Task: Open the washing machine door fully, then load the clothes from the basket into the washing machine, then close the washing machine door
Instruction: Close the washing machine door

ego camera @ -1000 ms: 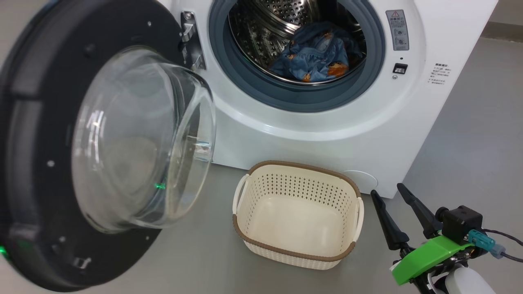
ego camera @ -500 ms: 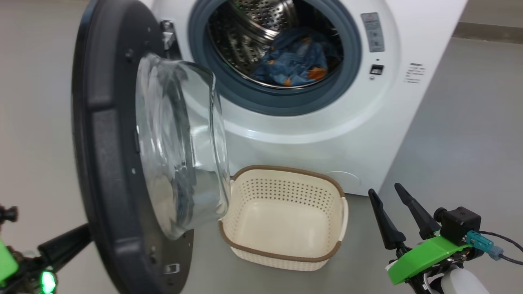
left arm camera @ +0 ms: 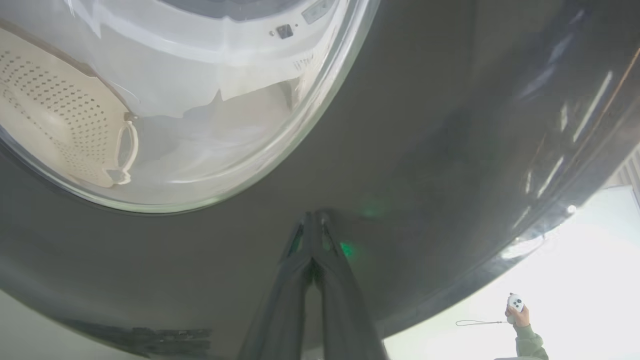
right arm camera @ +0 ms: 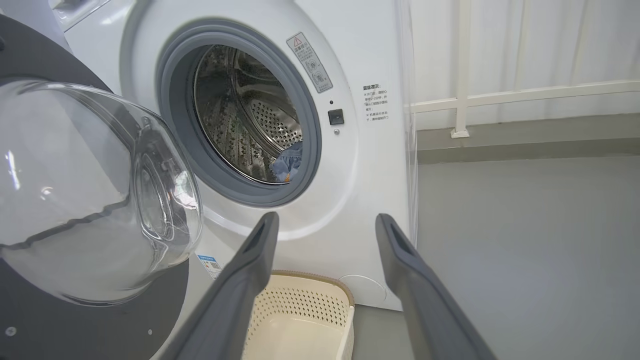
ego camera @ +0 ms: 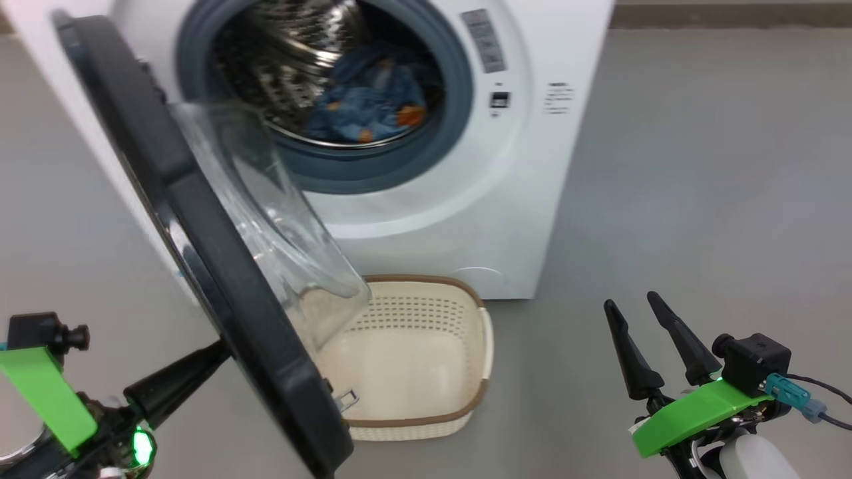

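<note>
Green plastic is showing on your left wrist at the lower left of the head view; ahead of it your left gripper (ego camera: 216,351) is holding its two dark fingers pressed together with nothing between them, and the tips are resting against the glossy black outer face of the washing machine door (ego camera: 200,226); the left wrist view is showing those tips meeting their own reflection just below the glass bowl window (ego camera: 266,219). That door is standing part-way open, swung out from its hinge side on the left of the opening, with the clear bowl bulging toward the washing machine (ego camera: 432,219). Moving right, the clothes (ego camera: 373,100) are lying inside the steel drum as a blue heap with orange-brown figures, low behind the grey gasket. Below them the basket (ego camera: 413,309) is sitting on the floor (ego camera: 699,166) just in front of the machine; its bare cream bottom is showing, and the door's lower edge is covering its left part. Further right your right gripper (ego camera: 631,301) is hovering over the grey floor with its fingers spread wide, holding nothing, well apart from the basket and the machine. At the lower right of the left wrist view a person's hand (left arm camera: 517,315) is holding a small white device (left arm camera: 515,302).
</note>
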